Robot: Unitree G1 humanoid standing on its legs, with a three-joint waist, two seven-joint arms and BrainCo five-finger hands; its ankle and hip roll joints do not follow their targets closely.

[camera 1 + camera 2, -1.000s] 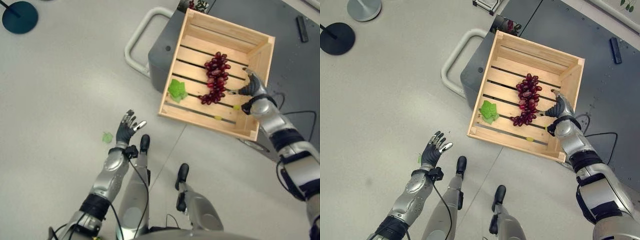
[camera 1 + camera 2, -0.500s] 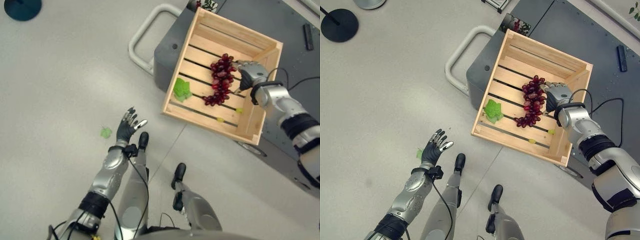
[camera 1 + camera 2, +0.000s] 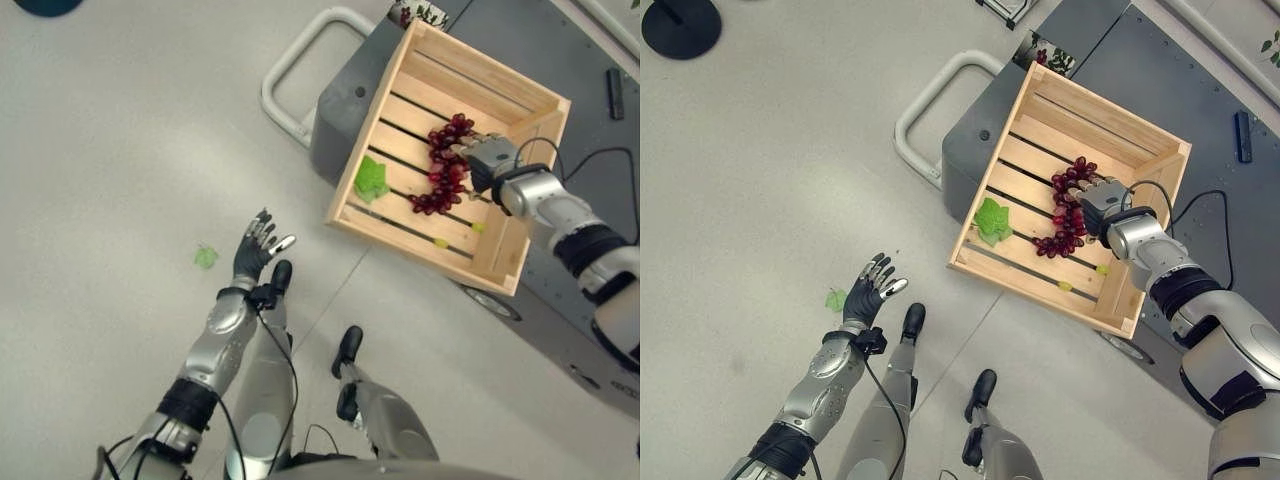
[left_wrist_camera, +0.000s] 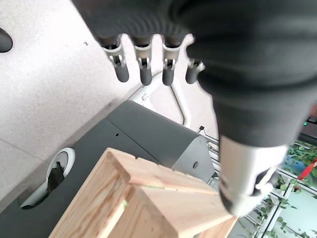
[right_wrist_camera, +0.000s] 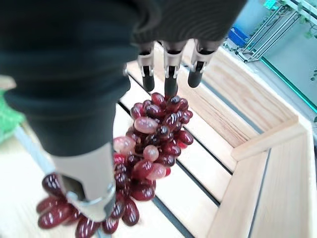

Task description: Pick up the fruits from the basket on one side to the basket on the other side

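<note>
I've got the right hand (image 3: 1102, 196) hovering fingers-apart over the dark red grape bunch (image 3: 1068, 205) lying in the slatted wooden crate (image 3: 1110, 106). Next I'd say: lower, close around it. Left hand (image 3: 866, 294) idles, fingers spread.

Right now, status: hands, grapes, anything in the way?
Right hand open over the grapes in the crate, not gripping. Left hand open, idle over the floor. Green leaf beside the grapes, not blocking.

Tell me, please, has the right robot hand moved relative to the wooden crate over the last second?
Yes. The right robot hand has moved from the near right wall of the wooden crate inward, and now sits over the grapes.
</note>
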